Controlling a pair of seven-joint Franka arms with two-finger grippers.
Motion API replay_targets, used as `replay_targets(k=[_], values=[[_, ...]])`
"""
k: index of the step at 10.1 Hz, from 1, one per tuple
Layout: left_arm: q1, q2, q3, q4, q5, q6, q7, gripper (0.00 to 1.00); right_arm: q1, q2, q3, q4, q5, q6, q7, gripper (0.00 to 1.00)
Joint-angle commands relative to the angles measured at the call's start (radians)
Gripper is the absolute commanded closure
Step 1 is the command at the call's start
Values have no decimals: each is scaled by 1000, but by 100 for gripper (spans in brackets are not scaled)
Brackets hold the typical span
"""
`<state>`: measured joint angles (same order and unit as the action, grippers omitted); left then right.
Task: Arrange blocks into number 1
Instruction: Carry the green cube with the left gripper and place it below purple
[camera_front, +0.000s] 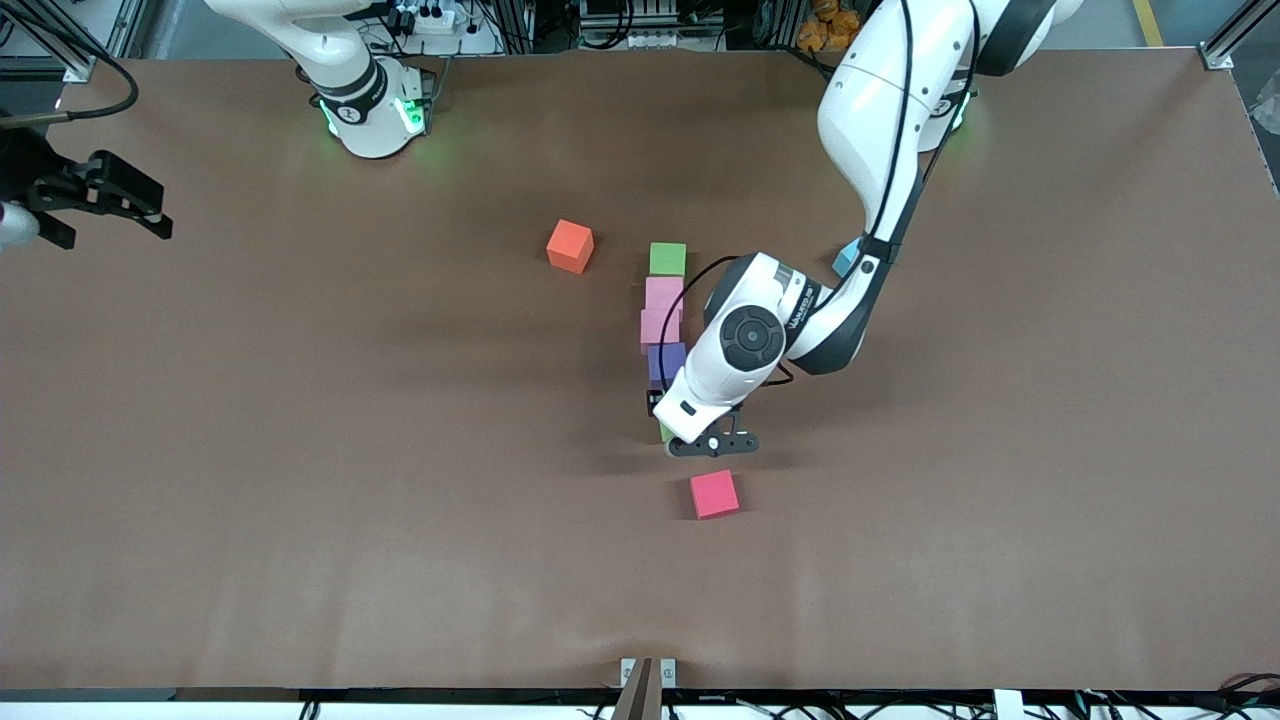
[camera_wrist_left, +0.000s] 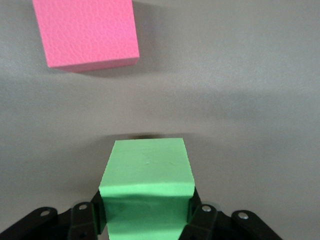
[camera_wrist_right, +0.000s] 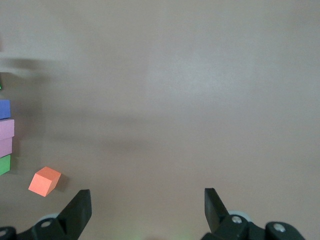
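Note:
A column of blocks lies mid-table: a green block (camera_front: 667, 259), two pink blocks (camera_front: 663, 310) and a purple block (camera_front: 666, 362), each nearer the front camera than the one before. My left gripper (camera_front: 702, 441) is low at the column's near end, beside the purple block. It is shut on a second green block (camera_wrist_left: 146, 175), of which only a sliver (camera_front: 665, 432) shows in the front view. I cannot tell whether this block touches the table. My right gripper (camera_front: 110, 200) waits open with nothing in it, over the right arm's end of the table. Its fingers (camera_wrist_right: 77, 212) stand wide apart.
A red cube (camera_front: 714, 494) lies just nearer the front camera than the left gripper and shows as the red cube (camera_wrist_left: 87, 32) in the left wrist view. An orange cube (camera_front: 570, 246) sits beside the column's top, toward the right arm's end. A light blue cube (camera_front: 846, 260) peeks from under the left arm.

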<state>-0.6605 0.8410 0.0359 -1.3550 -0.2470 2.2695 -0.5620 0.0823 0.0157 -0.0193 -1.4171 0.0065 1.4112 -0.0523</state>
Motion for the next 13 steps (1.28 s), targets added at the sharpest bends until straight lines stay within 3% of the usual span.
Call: replay_targets(k=[1, 7, 8, 9, 13], values=[[-30, 29, 27, 39, -38, -28, 19, 100, 7, 4, 4, 7, -16, -12, -14, 0], [-50, 39, 29, 36, -48, -42, 19, 100, 8, 3, 2, 7, -17, -23, -14, 0], [-56, 39, 30, 34, -47, -42, 17, 86, 8, 3, 2, 7, -17, -23, -14, 0], [-60, 38, 36, 30, -41, -42, 14, 1, 8, 3, 2, 7, -17, -23, -14, 0], [-70, 30, 38, 24, -37, -42, 16, 0, 8, 3, 2, 7, -17, -28, -14, 0]])
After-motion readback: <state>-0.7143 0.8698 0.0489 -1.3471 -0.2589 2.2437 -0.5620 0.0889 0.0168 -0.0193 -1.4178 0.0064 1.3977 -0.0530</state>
